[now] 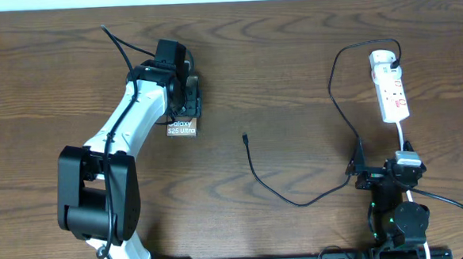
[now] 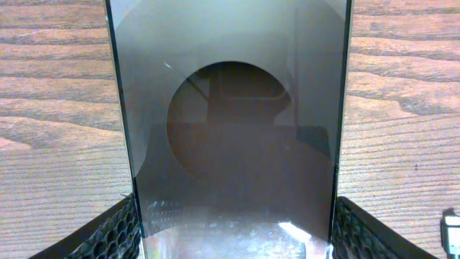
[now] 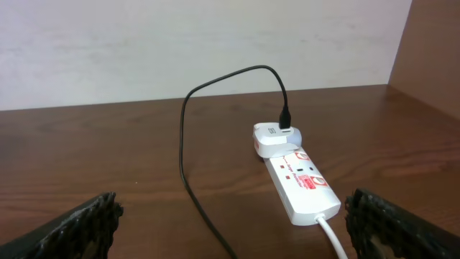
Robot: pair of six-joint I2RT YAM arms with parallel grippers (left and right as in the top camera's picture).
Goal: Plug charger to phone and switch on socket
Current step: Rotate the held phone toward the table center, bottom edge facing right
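Note:
The phone [image 1: 181,129] is held above the wooden table at the left, its white lettering showing. My left gripper [image 1: 184,100] reaches down over its far end. In the left wrist view the phone's glossy dark face [image 2: 230,144] fills the space between my left gripper's [image 2: 233,234] fingers [image 2: 118,230], which press against its two long edges. The charger cable [image 1: 282,192] curves across the table; its connector tip [image 1: 245,135] lies loose, right of the phone. The white socket [image 1: 391,85] [image 3: 302,180] lies at the right. My right gripper [image 1: 383,167] [image 3: 233,230] stands wide open just short of it, holding nothing.
A white adapter [image 3: 275,138] sits plugged into the socket's far end, and the black cable [image 3: 183,144] loops out of it. A white cord [image 3: 332,236] leaves the socket's near end by my right finger. A pale wall rises behind the table.

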